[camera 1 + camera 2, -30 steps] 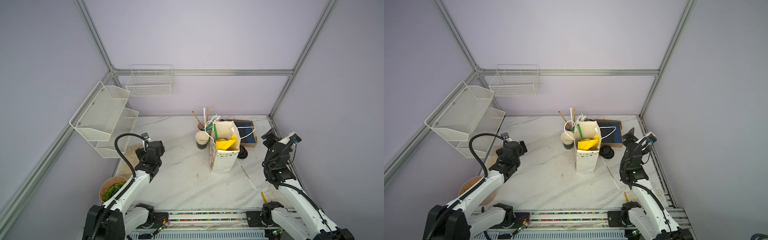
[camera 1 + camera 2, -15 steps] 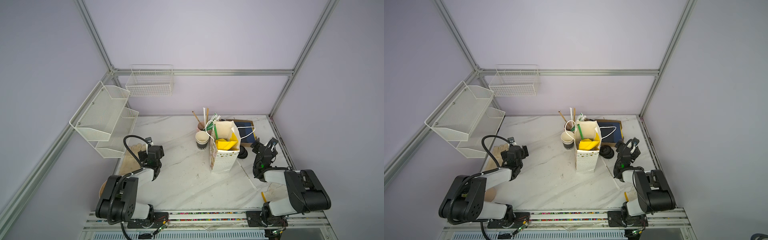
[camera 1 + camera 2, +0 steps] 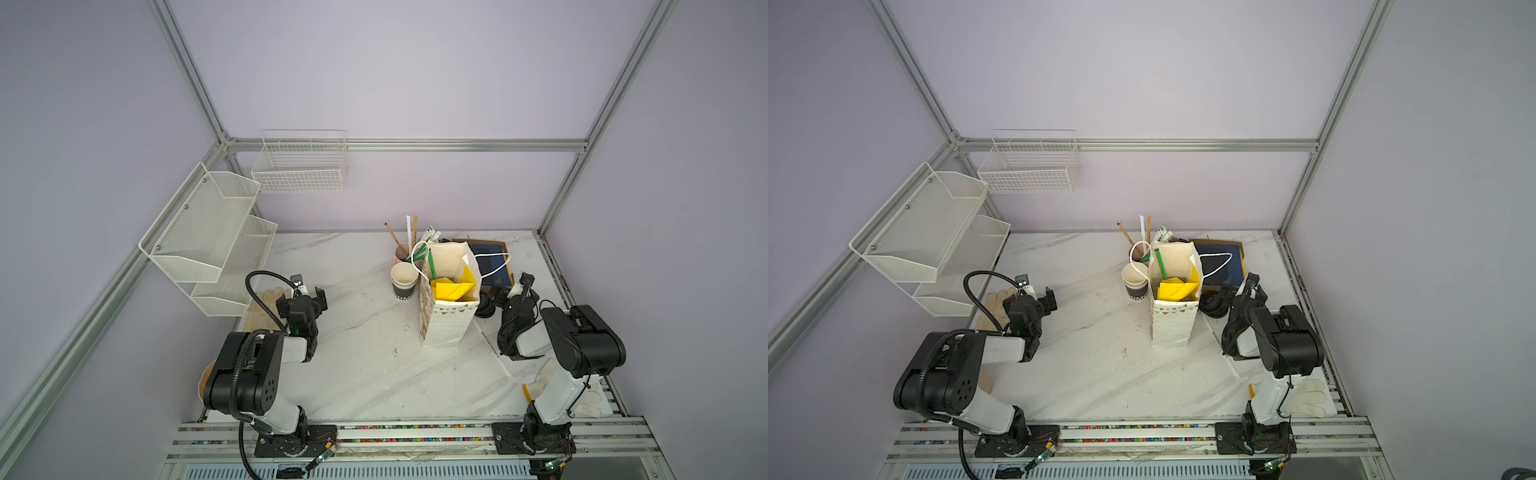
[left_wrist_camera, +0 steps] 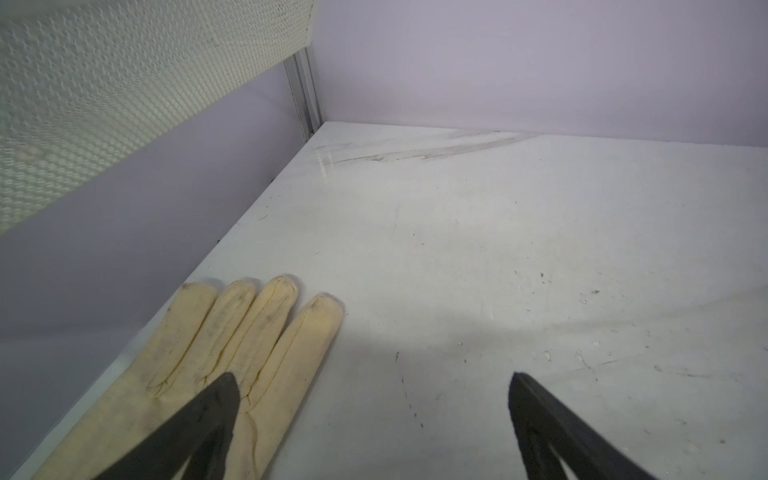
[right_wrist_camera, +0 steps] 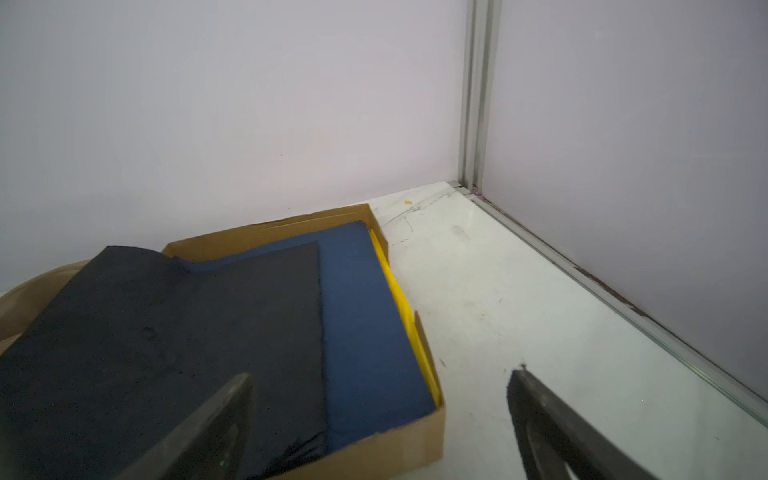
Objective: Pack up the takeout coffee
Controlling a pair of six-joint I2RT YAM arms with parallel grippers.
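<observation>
Left arm (image 3: 245,374) and right arm (image 3: 582,345) have white shells with bulky black joints. A ribbed black cable (image 3: 249,289) loops off the left. The left gripper (image 4: 374,390) has black tapered fingers (image 4: 208,419).

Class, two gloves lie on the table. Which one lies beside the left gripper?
The yellowish glove below the mesh shelf, right beside the left gripper. The whiter glove lies at the front right, far from it.

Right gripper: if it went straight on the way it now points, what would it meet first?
Probably the cardboard box, just ahead of the right gripper and its open jaws; depth is unclear.
</observation>
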